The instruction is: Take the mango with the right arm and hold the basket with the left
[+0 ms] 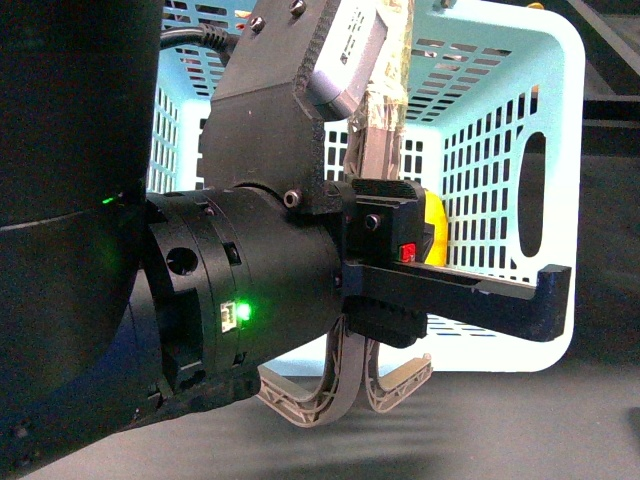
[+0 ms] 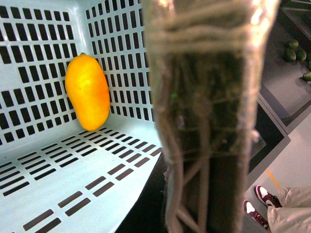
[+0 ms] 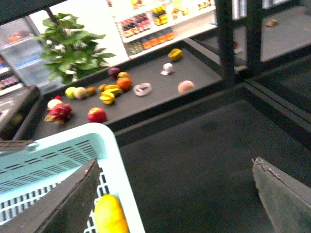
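Light-blue slotted plastic basket (image 1: pixel 566 150) holds one yellow-orange oval mango (image 2: pixel 87 92) against its wall. The left gripper (image 1: pixel 378 190) clamps the basket's rim. The right gripper (image 3: pixel 177 194) is spread and empty.

Bulky matte black left arm (image 1: pixel 250 290).
Silver screws (image 1: pixel 258 24), green light (image 1: pixel 243 312), grey camera (image 1: pixel 345 50), black cable (image 1: pixel 195 38), pale ribbed fingers (image 1: pixel 300 410).

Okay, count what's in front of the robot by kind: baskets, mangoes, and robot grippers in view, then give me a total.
Basket: 1
Mango, inside the basket: 1
Grippers: 2, the left gripper and the right gripper
Total: 4
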Controlling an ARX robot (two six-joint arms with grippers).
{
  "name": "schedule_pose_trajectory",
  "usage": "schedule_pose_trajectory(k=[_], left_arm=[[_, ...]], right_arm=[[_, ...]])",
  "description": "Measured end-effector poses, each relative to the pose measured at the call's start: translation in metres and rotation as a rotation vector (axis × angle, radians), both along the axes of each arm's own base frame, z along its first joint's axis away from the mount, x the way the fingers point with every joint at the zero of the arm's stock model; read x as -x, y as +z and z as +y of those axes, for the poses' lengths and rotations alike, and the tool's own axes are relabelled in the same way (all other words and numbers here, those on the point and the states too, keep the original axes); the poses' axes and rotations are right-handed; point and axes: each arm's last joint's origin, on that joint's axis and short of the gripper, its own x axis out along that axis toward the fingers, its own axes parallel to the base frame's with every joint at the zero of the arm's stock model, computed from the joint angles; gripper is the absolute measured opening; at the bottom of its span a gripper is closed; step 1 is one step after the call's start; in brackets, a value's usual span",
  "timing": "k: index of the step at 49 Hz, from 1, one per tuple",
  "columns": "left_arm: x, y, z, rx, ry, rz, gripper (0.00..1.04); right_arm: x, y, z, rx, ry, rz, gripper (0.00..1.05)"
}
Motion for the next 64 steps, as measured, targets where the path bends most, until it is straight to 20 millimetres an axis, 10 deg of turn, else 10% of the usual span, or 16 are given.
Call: schedule_pose_trajectory(k=[23, 64], left_arm=[[0.000, 0.000, 0.000, 0.000, -0.002, 0.000, 0.08], [0.000, 0.000, 0.000, 0.000, -0.002, 0.000, 0.08]], right_arm=[[0.021, -0.026, -0.017, 0.286, 0.213, -0.057, 0.01], [0.043, -0.046, -0.017, 0.286, 0.217, -0.029, 0.02]])
